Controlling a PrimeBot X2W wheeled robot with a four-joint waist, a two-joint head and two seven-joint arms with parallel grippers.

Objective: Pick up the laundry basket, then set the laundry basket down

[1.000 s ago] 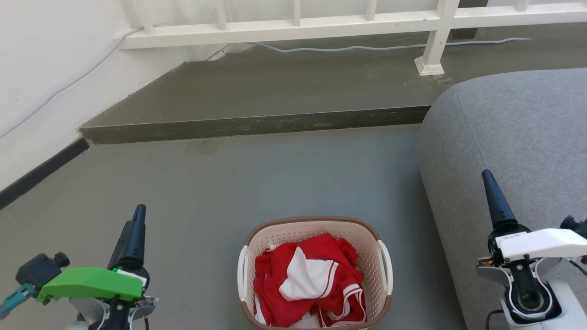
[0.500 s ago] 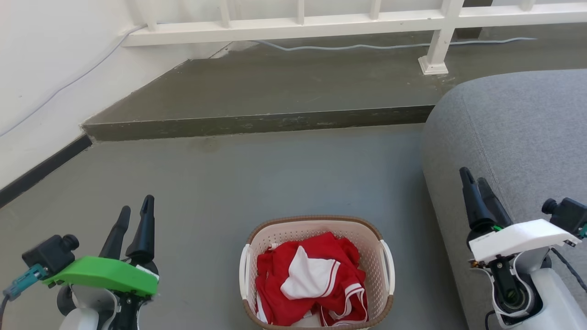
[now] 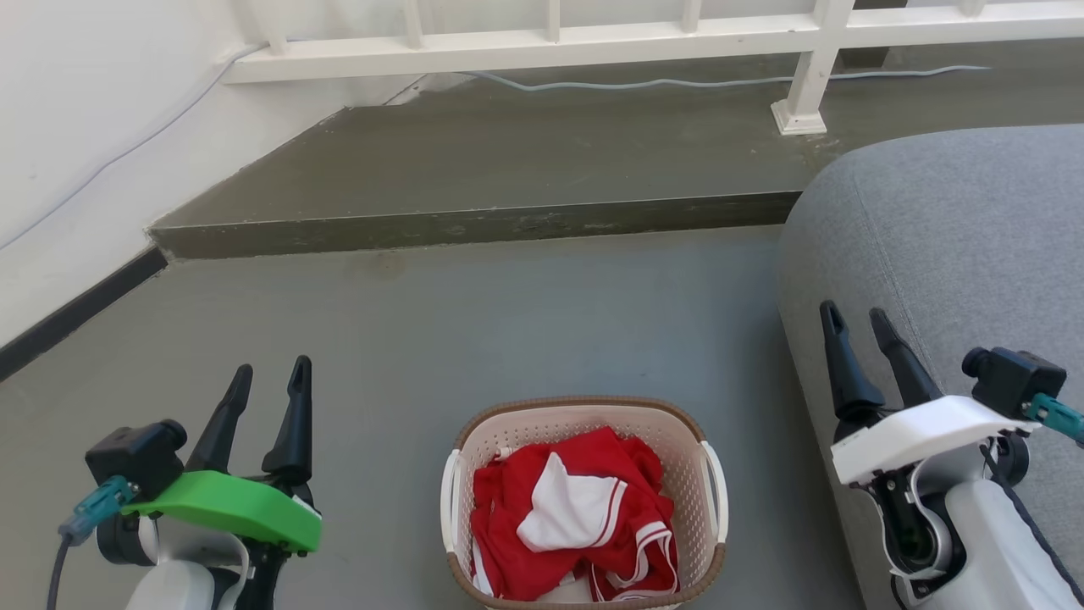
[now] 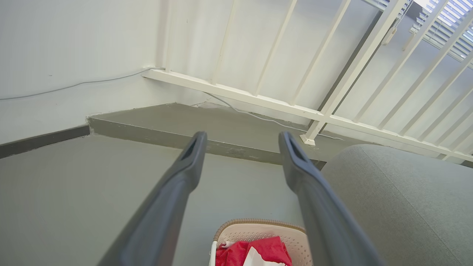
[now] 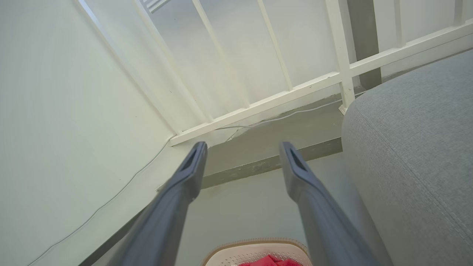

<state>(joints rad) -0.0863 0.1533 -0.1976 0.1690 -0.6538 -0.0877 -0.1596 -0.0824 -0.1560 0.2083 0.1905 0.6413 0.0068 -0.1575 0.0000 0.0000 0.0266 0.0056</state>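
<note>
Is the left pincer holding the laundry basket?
No, the left pincer is open and stands apart from the laundry basket.

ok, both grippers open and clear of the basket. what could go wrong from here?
The right gripper appears close beside the grey upholstered sofa; swinging in toward the cream perforated plastic laundry basket could brush the fabric.
The basket's slim white side handles hug its walls; if the open left gripper or the right misses one, the lift would likely tilt.
The red-and-white garment lies loose inside, so a tilt could spill it.
</note>
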